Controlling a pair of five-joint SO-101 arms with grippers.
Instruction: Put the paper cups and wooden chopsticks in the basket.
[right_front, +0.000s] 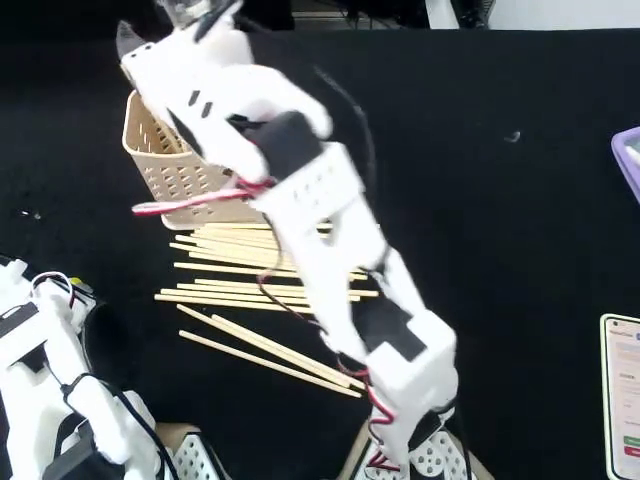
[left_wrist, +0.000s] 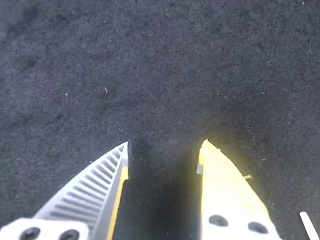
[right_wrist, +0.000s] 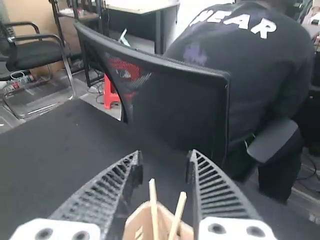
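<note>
Your right gripper (right_wrist: 164, 172) hung open over the basket (right_front: 162, 168) at far left, two chopsticks (right_wrist: 153, 210) between its jaws; the pile (right_front: 245, 270) lay just nearer. You likely needed a straight lift clear; left gripper (left_wrist: 162, 160) open too

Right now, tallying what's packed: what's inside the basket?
Two chopsticks stand up in the basket, by the right pincer. The right arm overhead hides the rest of its inside.
</note>
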